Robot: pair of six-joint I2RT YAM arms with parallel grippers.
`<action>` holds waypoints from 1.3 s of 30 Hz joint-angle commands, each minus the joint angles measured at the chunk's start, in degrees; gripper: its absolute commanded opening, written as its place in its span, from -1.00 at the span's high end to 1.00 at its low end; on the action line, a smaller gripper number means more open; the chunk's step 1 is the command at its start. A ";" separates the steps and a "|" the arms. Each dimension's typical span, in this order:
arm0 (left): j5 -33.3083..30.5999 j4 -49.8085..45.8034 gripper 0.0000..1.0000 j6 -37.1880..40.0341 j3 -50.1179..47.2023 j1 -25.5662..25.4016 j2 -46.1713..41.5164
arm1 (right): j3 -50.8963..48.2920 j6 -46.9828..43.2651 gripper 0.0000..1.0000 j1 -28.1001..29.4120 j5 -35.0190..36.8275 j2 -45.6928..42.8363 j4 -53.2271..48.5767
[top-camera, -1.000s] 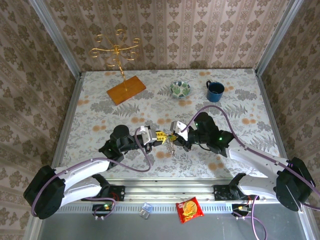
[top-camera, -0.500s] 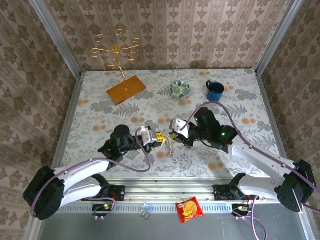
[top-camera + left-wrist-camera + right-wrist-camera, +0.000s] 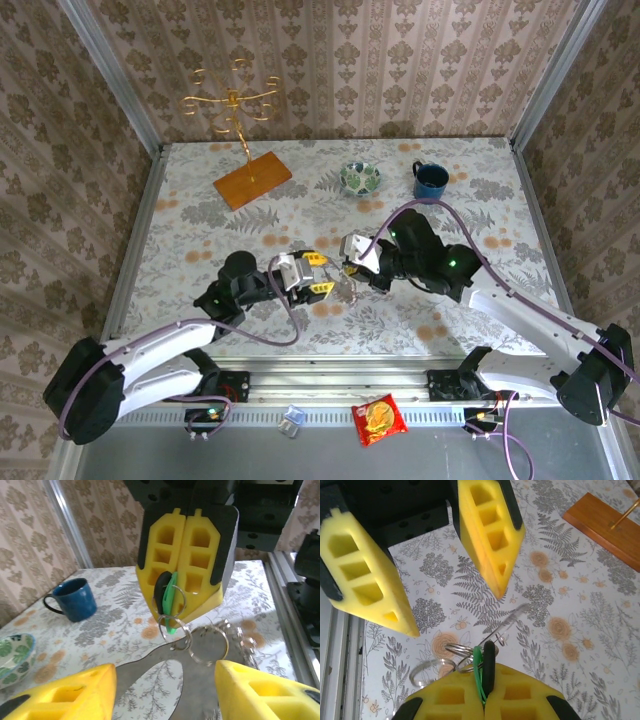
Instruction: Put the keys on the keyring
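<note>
1. Two grippers meet over the middle of the table (image 3: 190, 215), nearer its near edge than its far one: my left gripper (image 3: 318, 273) and my right gripper (image 3: 347, 270), tips almost facing
2. Change: my left gripper was closed beside the bundle a moment ago. It now stands with jaws well apart and holds nothing. Its fingers (image 3: 65, 692) flank the bundle without touching it
3. My right gripper is closed on the keys (image 3: 169, 596), one green and one black, pressed flat together between its pads (image 3: 200, 555)
4. Meaning, as I judge it: the bundle now rests wholly in the right grip, so the left is free to take a fresh hold on the keyring (image 3: 190, 641). Whether both keys are fully threaded I cannot tell
5. Axis: the keys lie in line with the right fingers, their long axis running out of the fingertips. The ringed ends point toward my left gripper and downward, and the other ends are hidden between the pads
6. Keyring: several linked loops hang from those ends, above the table
</note>
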 commanded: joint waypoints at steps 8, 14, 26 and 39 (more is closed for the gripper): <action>-29.34 -2.07 -0.22 -4.70 -3.67 0.88 -12.01 | 5.28 0.79 1.00 3.01 3.57 2.93 -1.84; -44.24 -5.60 -0.29 -8.47 -4.57 2.20 -20.33 | 7.01 6.73 1.00 8.54 2.73 7.41 3.52; -58.20 -16.04 -0.31 -15.50 -2.36 3.55 -30.76 | 8.31 16.11 1.00 13.33 1.01 19.20 22.26; -60.51 -15.82 -0.32 -16.17 -3.83 4.70 -30.70 | 3.82 10.87 1.00 5.32 8.34 25.19 16.04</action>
